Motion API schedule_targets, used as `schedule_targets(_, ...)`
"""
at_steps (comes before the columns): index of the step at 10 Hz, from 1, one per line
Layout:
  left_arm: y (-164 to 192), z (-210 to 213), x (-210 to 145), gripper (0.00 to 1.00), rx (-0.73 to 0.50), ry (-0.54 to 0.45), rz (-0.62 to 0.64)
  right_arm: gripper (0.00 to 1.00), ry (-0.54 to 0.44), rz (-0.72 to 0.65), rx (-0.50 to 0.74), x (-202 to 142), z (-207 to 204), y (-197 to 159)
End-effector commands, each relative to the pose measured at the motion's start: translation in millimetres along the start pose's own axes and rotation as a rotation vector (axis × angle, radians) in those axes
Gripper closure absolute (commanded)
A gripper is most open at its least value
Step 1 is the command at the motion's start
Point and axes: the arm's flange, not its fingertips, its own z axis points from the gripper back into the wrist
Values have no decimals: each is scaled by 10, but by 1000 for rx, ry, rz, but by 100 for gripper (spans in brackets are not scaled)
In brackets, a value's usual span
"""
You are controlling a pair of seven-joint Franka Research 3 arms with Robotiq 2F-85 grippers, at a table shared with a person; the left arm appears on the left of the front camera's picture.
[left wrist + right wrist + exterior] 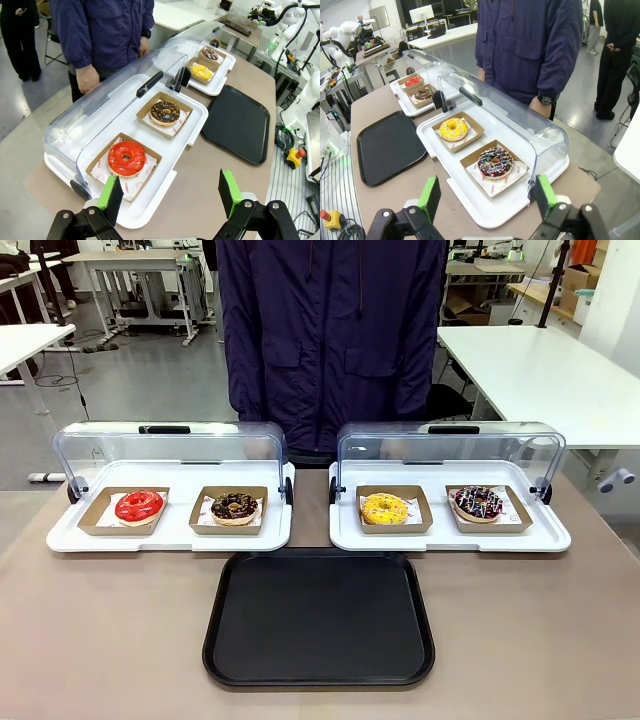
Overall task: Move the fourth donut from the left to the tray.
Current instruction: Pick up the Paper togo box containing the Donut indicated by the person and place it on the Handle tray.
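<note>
The fourth donut from the left [479,502] is dark chocolate with coloured sprinkles and lies in a brown cardboard holder at the right end of the right white display tray; it is also the nearest donut [495,162] in the right wrist view and a far donut [209,54] in the left wrist view. The black tray [320,618] lies flat in front of both display trays, seen too as the tray [387,146] and the tray [237,122]. My right gripper [485,197] hangs open above the table edge near the sprinkled donut. My left gripper [170,190] is open near the red donut.
A red donut [139,506] and a crumb-topped chocolate donut [235,507] sit in the left display tray [170,540]. A yellow donut [385,508] sits in the right display tray [450,540]. Both clear lids are raised. A person in a dark jacket [330,340] stands at the far side.
</note>
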Motion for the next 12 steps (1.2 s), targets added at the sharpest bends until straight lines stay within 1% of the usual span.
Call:
schedule_targets(1, -11, 24, 14, 0, -11, 10, -5, 0, -6, 7, 5, 17, -2, 5)
schedule_targets(12, -11, 24, 14, 0, -11, 10, -5, 0, -6, 7, 5, 17, -2, 5)
